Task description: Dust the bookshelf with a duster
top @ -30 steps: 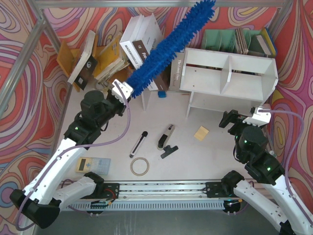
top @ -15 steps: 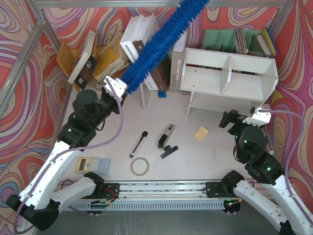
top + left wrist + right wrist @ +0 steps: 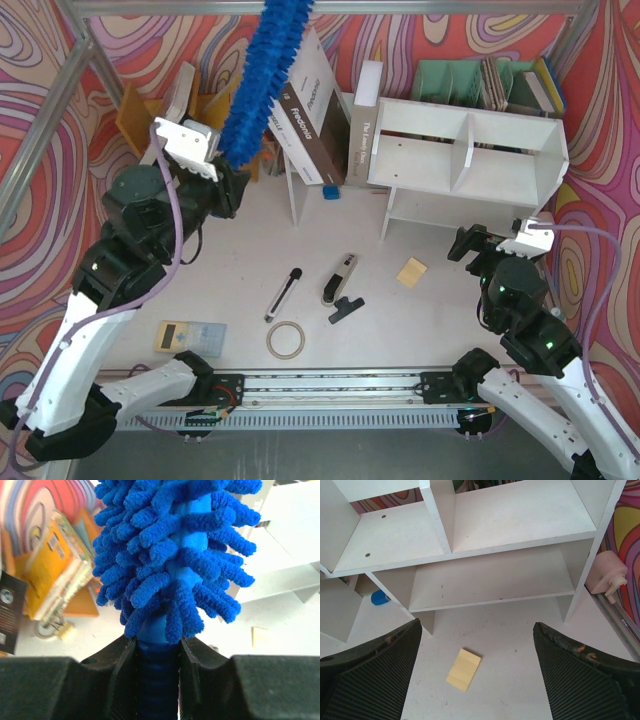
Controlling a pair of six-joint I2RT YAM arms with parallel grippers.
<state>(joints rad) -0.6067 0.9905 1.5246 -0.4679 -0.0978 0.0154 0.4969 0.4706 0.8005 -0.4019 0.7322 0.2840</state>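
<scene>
Blue duster projects straight from left tool.

The white table carries the bookshelf, 2 tiers with the open side towards the near edge, standing well right of the upturned duster. A green file organiser sits behind it, further right still. Leaning books rest just right of the duster's head, and a yellow stack lies just to its left. A thin white panel stands right of the handle end, with a small blue thing beside it. Nearer than the handle lie a black pen, a black-and-silver tool, a tape ring and a calculator. A tan pad lies in front of the bookshelf.
</scene>
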